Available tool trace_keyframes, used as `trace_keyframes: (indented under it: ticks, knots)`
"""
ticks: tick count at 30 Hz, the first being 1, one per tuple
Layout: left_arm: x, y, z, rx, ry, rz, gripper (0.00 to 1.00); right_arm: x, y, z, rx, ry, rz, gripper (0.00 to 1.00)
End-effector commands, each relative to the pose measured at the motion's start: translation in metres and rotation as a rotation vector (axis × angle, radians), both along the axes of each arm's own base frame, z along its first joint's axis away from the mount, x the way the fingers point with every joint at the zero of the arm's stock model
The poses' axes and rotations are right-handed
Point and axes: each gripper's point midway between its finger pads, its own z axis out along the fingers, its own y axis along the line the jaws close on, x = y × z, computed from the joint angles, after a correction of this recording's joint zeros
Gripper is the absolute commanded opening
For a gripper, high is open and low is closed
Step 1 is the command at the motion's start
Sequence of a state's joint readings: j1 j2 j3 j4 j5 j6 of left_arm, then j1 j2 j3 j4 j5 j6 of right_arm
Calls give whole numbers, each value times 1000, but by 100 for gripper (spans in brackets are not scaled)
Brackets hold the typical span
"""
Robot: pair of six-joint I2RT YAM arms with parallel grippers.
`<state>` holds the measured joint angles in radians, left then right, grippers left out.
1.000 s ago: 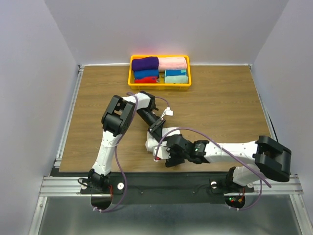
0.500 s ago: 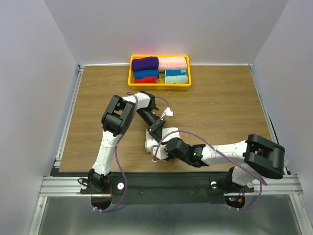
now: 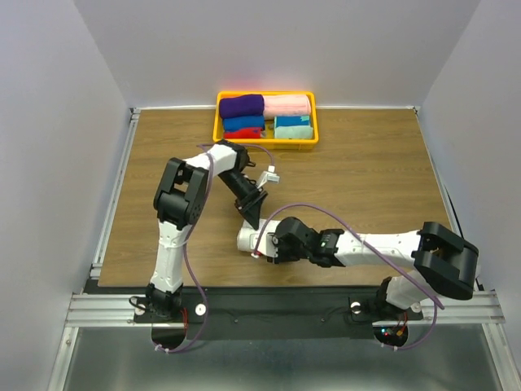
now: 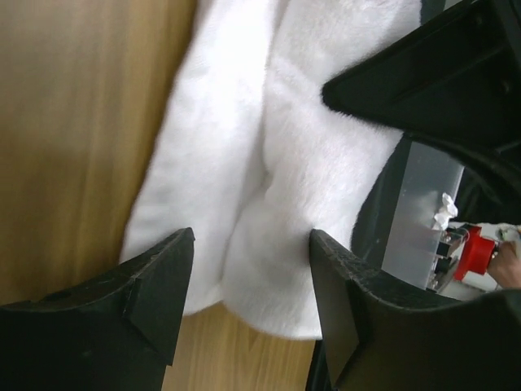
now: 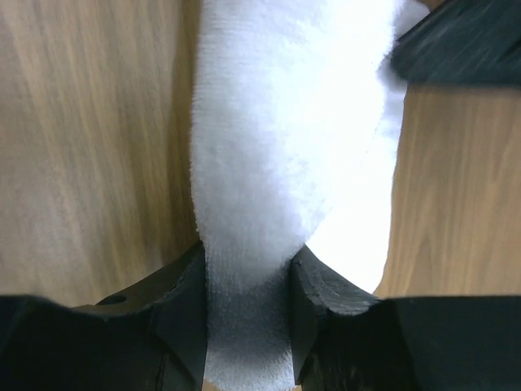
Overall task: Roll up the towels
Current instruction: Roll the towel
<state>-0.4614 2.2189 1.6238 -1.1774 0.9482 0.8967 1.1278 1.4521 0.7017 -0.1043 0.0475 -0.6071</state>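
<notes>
White terry towel (image 3: 247, 239), rolled into a short cylinder, lies on the brown wooden worktop (image 3: 366, 179) close to the near edge, roughly midway between the two arm bases. Right arm: upper links folded at the near right corner, forearm stretched low and nearly level along the near edge toward the left. The right gripper (image 3: 262, 244) meets the right end of the roll. In the right wrist view its black fingers (image 5: 183, 309) are pressed into the white pile from both sides, with a waist of cloth squeezed between them, so it has a firm pinch on the towel. Left arm: rises from the near left corner to a raised elbow, reaches toward the far edge, then bends sharply at the wrist so the left gripper (image 3: 253, 213) points down and toward the near edge, just behind the roll. In the left wrist view its two fingers (image 4: 155, 285) stand well apart, with the end of the white roll showing in the gap. No pinching of the cloth is visible, and whether the tips touch the pile cannot be told. Deep purple rolled terry towel (image 3: 242, 106) sits in the far left corner of the yellow plastic basket (image 3: 215, 120) at the far edge of the worktop, beside the pink rolled towel (image 3: 289, 104). The blue (image 3: 242, 123), red (image 3: 242, 133) and teal (image 3: 293, 126) rolls fill the basket's near side.
</notes>
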Motion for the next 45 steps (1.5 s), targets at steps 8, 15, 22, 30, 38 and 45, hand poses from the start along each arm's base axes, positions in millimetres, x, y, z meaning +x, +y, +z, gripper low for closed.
trace_keyframes:
  ticks: [8,15,22,30,38,45]
  knots:
    - [139,93,83,-81,-423,348,70,-61,-25,-22,-83,524,-41,4]
    - [170,138,160,-97,-773,546,77,-56,-15,-12,-22,767,-95,5]
    - [120,135,200,-101,-1067,523,83,-51,-12,-10,17,1060,-121,5]
    - [1,76,151,-101,-1308,136,93,-22,-9,-15,74,1294,-116,8]
    - [-66,49,101,-139,-1410,-83,99,-10,-18,-28,84,1501,-132,8]
    - [-96,15,56,-137,-1502,-263,99,-8,-22,-45,84,1601,-136,9]
